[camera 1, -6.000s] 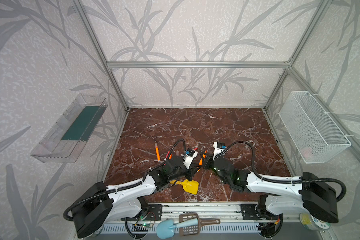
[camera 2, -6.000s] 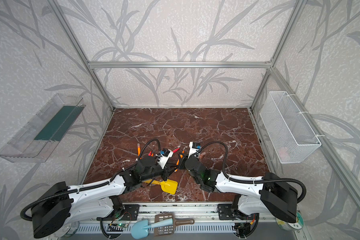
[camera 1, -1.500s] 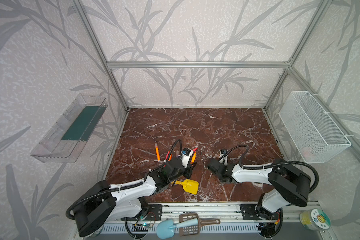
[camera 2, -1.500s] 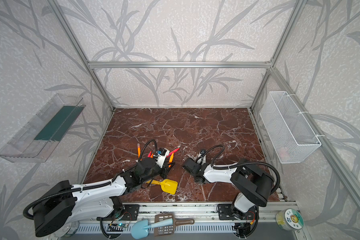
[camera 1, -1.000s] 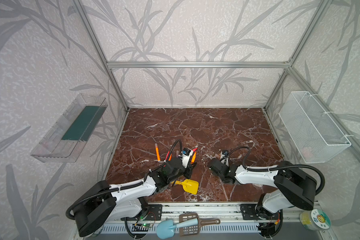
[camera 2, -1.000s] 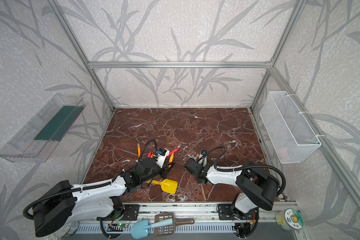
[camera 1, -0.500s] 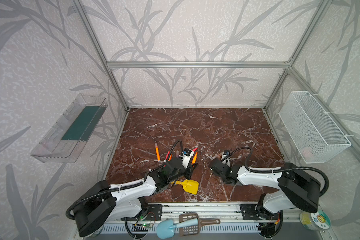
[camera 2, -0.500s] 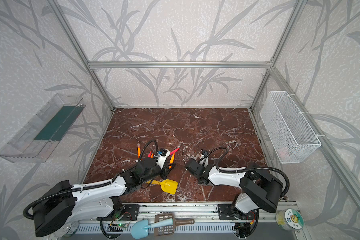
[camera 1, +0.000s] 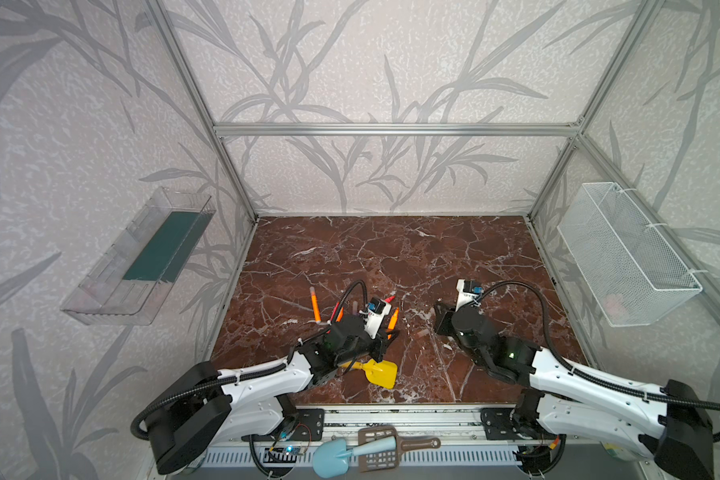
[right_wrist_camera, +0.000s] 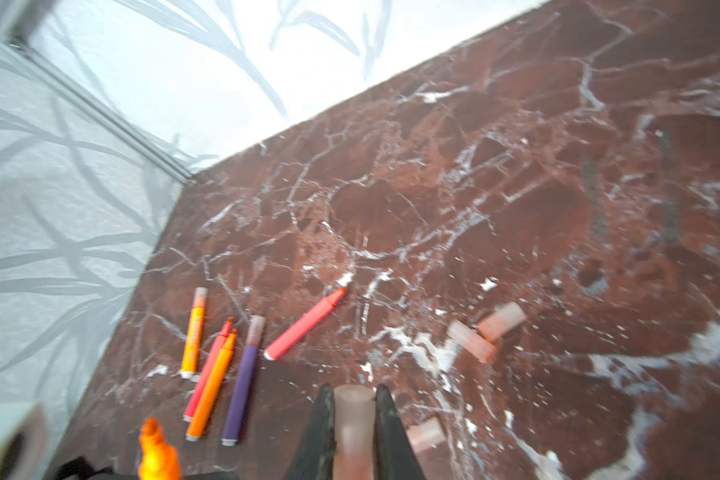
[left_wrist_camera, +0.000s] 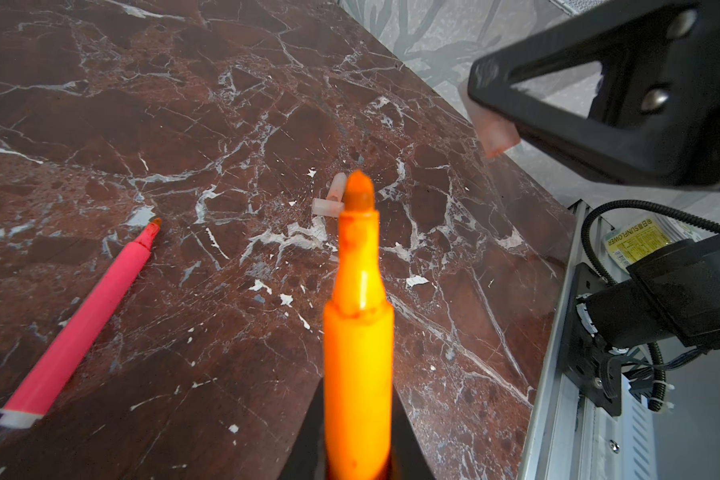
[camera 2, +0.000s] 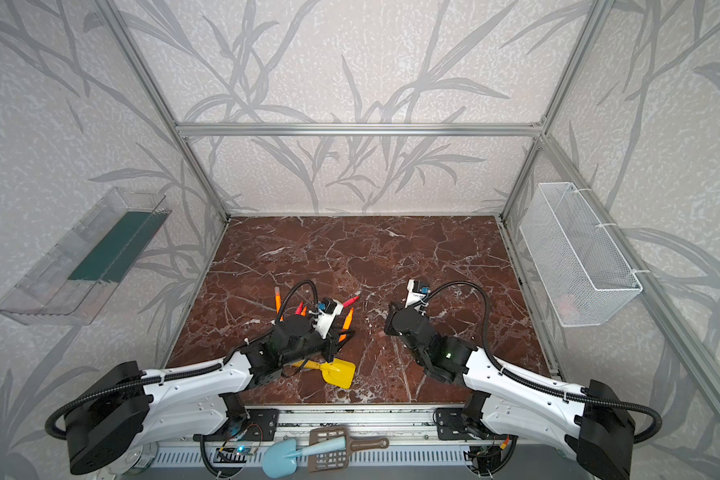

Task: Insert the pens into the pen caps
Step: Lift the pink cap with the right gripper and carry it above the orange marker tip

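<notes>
With your left gripper (left_wrist_camera: pixel 358 388) clamped on the orange pen (left_wrist_camera: pixel 358 332) and your right gripper (right_wrist_camera: pixel 353 388) on a pen cap (right_wrist_camera: pixel 352 432), misalignment could jam the tip against the rim.

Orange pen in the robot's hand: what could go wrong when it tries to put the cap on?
The orange pen in the left gripper and the cap in the right gripper are apart and not lined up; meeting crooked, the tip may hit the rim. The cap could slip between the jaws when pushed. A wide swing might bump the loose pens lying nearby.
</notes>
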Controlling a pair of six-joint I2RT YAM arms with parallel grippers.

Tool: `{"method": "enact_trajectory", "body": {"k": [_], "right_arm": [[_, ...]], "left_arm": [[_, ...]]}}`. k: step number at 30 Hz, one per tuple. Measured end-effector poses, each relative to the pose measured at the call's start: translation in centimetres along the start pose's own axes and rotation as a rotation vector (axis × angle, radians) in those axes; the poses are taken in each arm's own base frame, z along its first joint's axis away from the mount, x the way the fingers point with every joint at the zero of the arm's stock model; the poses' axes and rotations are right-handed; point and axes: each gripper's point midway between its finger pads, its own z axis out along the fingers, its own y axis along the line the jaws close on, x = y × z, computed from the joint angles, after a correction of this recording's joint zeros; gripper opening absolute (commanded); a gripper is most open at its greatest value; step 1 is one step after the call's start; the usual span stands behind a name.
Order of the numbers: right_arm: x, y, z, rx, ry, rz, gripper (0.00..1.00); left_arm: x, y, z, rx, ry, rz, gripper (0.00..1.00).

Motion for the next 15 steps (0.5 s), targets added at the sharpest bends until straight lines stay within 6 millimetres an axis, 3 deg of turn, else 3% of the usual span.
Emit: {"method": "enact_trajectory", "body": {"k": [8, 15], "right_arm": [[-1.2, 5.5, 0.9, -0.218, -0.063, -0.019, 0.0], [-0.4, 7.7, 2.5, -0.301, -0.075, 0.0, 0.0]], "left_arm": [[-1.1, -1.1, -0.4, 0.054, -0.044, -0.014, 0.0], [-1.3, -1.6, -0.9, 0.083, -0.065, -0.034, 0.0]]}}
